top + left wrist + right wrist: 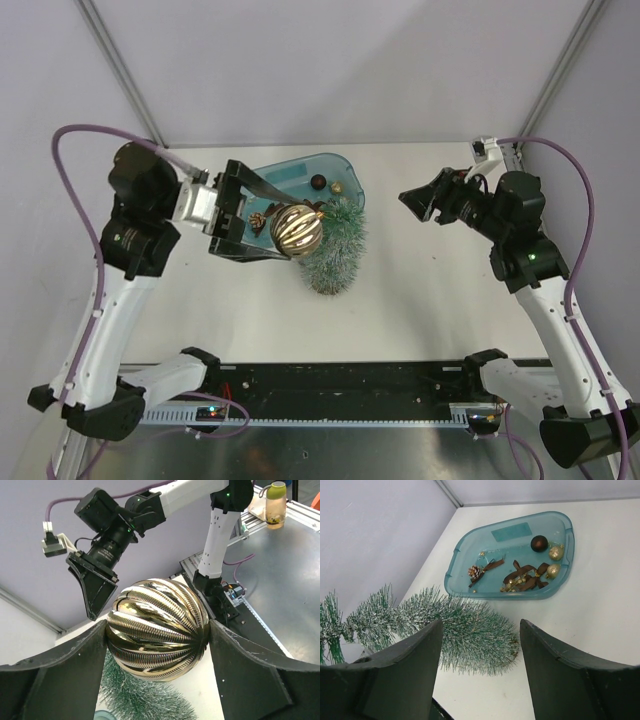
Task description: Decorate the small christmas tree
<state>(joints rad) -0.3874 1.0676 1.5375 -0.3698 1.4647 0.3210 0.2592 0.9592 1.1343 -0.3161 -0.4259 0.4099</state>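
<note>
The small christmas tree [338, 255] stands upright on the white table, in front of the blue tub [300, 178]. My left gripper [285, 230] is shut on a ribbed gold ball ornament [297, 229] and holds it above the tree's left side. In the left wrist view the gold ball [157, 627] fills the gap between the fingers, with the tree [135, 697] below it. My right gripper [412, 205] is open and empty, off the table to the right of the tree. In the right wrist view the tree [465, 630] stands beyond the open gripper [480, 650].
The blue tub [515, 555] holds a pine cone [474, 571], brown ribbons [522, 577], a dark ball [539, 543] and two small gold ornaments [552, 570]. Grey walls close the back and sides. A black rail [340, 385] runs along the near edge.
</note>
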